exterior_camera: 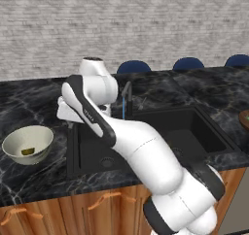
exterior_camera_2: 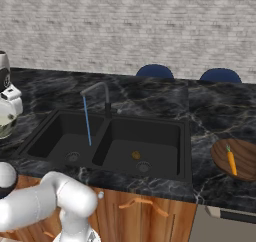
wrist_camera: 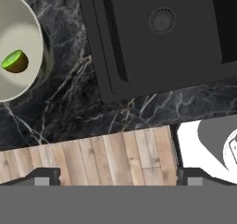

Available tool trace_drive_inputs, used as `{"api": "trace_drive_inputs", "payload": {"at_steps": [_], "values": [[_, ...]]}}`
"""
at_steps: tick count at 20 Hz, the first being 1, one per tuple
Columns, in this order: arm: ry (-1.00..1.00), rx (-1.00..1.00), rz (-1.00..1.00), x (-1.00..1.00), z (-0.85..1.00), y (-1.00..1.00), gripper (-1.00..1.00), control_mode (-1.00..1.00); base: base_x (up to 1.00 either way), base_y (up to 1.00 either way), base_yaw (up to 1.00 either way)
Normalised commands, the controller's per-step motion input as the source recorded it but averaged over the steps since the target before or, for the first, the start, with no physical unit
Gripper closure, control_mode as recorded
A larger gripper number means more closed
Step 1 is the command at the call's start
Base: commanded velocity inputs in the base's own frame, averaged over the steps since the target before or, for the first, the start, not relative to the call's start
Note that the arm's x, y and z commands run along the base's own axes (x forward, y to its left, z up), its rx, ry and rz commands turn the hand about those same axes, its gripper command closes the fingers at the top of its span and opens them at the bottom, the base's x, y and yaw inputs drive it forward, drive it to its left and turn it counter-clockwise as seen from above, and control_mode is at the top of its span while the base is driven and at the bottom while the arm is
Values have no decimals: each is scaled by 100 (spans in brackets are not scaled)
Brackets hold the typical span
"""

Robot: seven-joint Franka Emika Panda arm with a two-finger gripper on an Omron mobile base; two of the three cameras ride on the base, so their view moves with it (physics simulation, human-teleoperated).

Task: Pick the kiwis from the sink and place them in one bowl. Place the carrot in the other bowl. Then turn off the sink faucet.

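Observation:
The off-white bowl [exterior_camera: 27, 142] stands on the counter left of the sink [exterior_camera: 204, 132] and holds a yellow-green kiwi [wrist_camera: 15, 61]. A brown kiwi [exterior_camera_2: 136, 155] lies in the right basin beside its drain. The carrot [exterior_camera_2: 231, 161] rests in the brown bowl [exterior_camera_2: 245, 153] on the right counter. Water runs in a thin blue stream [exterior_camera_2: 87, 121] from the faucet [exterior_camera_2: 102, 93] into the left basin. My gripper [wrist_camera: 118, 177] hangs open and empty over the counter's front edge, between the off-white bowl [wrist_camera: 18, 47] and the sink's left basin [wrist_camera: 162, 20].
Black marble counter [exterior_camera: 29, 103] surrounds the sink, with a brick wall behind. Blue chair backs [exterior_camera: 133, 66] show past the far edge. Wooden cabinet fronts [exterior_camera_2: 150, 211] sit below the counter. My own arm [exterior_camera: 141, 146] crosses in front of the sink in the left base view.

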Motion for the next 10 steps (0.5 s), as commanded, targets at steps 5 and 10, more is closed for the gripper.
{"api": "trace_drive_inputs", "payload": {"at_steps": [5, 10], "values": [[-1, 0, 0, -21, 6, -96, -100, -100, 0, 0, 0], [-9, 0, 2, -8, 0, -93, -100, -100, 0, 0, 0]]}}
